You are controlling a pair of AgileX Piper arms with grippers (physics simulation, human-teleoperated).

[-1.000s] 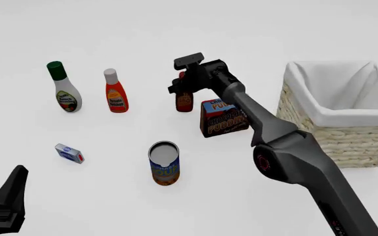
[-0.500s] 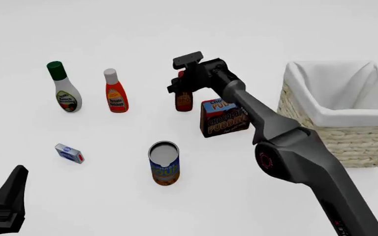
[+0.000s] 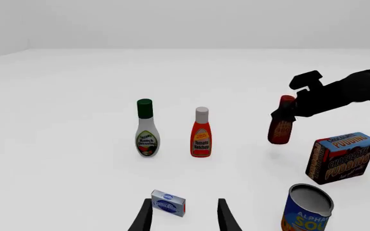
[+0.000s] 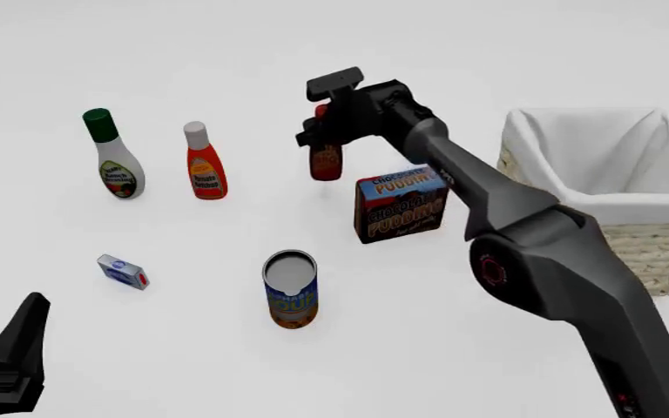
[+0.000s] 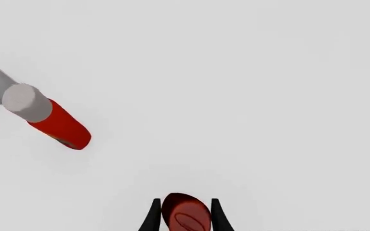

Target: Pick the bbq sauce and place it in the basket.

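Observation:
The bbq sauce (image 4: 325, 159), a small dark reddish-brown bottle with a red cap, hangs a little above the table in my right gripper (image 4: 321, 124), which is shut on its neck. It also shows in the left wrist view (image 3: 281, 126) and, from above, in the right wrist view (image 5: 186, 213) between the fingers. The wicker basket (image 4: 648, 248) with white lining stands at the right, apart from the bottle. My left gripper (image 3: 182, 216) is open and empty, low at the front left (image 4: 10, 361).
A white bottle with green cap (image 4: 112, 157) and an orange-red bottle with white cap (image 4: 203, 163) stand at the left. A pudding box (image 4: 400, 204) stands below the held bottle, a soup can (image 4: 290, 289) in front, and a small blue-white box (image 4: 122, 271) at the left.
My right gripper has lifted the bbq sauce off the table and slightly away. The basket is now partly covered by the right arm. The left arm has not moved.

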